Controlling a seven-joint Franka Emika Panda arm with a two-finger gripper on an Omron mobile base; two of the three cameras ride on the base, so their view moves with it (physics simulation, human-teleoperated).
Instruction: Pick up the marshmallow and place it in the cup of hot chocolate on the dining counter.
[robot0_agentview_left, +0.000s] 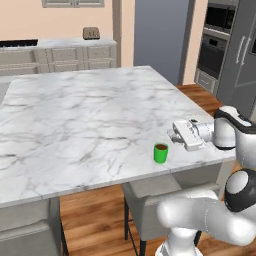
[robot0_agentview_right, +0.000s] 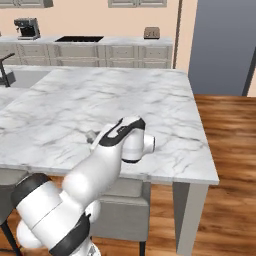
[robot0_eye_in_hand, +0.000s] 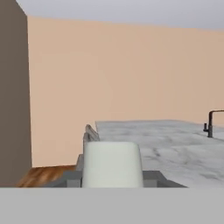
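The white arm reaches forward, wrist level, its two-finger gripper (robot0_agentview_left: 172, 134) pointing sideways, jaws closed on a small white block (robot0_eye_in_hand: 112, 164).

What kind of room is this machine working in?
A home kitchen, by the look of it: a marble island counter with stools, a built-in wall oven, and a coffee machine.

The worktop (robot0_agentview_left: 75, 120) is wide and bare, with lots of room to pass, and just the green cup (robot0_agentview_left: 160, 152) stands near its front right edge.
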